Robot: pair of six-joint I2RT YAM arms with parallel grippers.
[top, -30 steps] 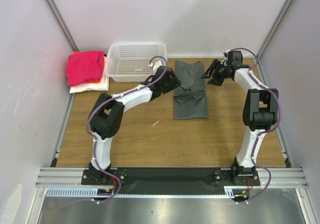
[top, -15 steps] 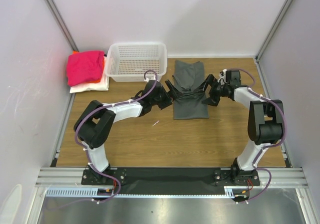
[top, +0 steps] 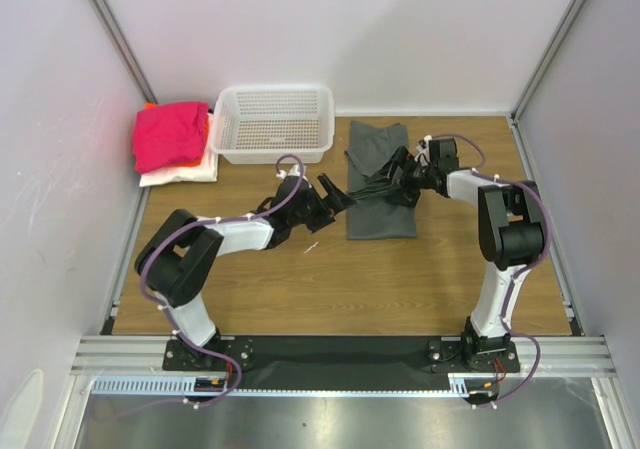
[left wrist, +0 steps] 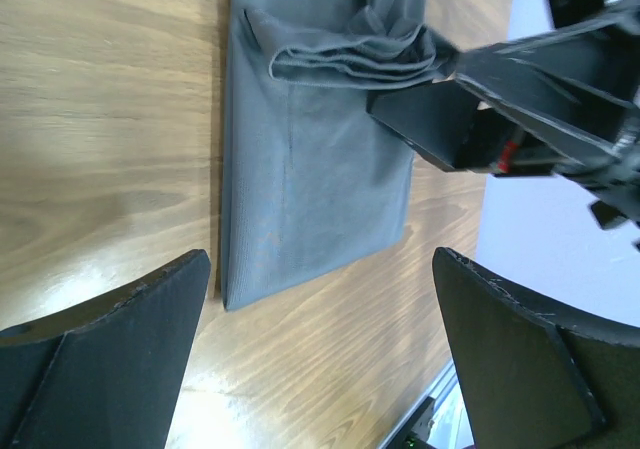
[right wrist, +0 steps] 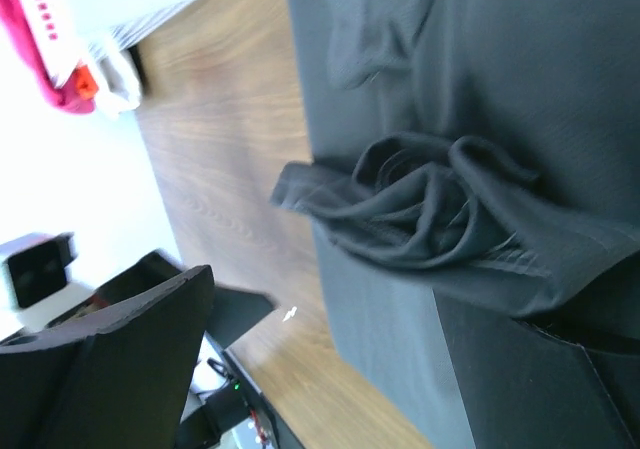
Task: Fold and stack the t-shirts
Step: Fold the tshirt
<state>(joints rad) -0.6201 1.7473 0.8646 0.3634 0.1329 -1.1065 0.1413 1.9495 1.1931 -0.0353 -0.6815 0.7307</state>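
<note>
A dark grey t-shirt (top: 381, 209) lies on the wooden table as a long folded strip, with a bunched ridge of cloth (right wrist: 430, 209) across its middle. My left gripper (top: 337, 191) sits low at the strip's left edge. It is open and holds nothing, and the grey t-shirt (left wrist: 310, 189) lies ahead of its fingers (left wrist: 110, 359). My right gripper (top: 394, 182) is open over the bunched middle, one of its fingers (right wrist: 545, 389) touching the cloth. A magenta-pink t-shirt (top: 170, 134) tops a folded pile at the back left, over orange and white ones.
A white mesh basket (top: 275, 121) stands at the back, left of the grey shirt. The pile sits against the left wall. The right gripper's body (left wrist: 500, 119) shows in the left wrist view, close above the shirt. A small white scrap (top: 311, 247) lies on the wood.
The right arm swung in toward the grey shirt's middle, and the left moved toward the front of the table. Both grippers opened wider. The right gripper now reaches over the bunched cloth.
</note>
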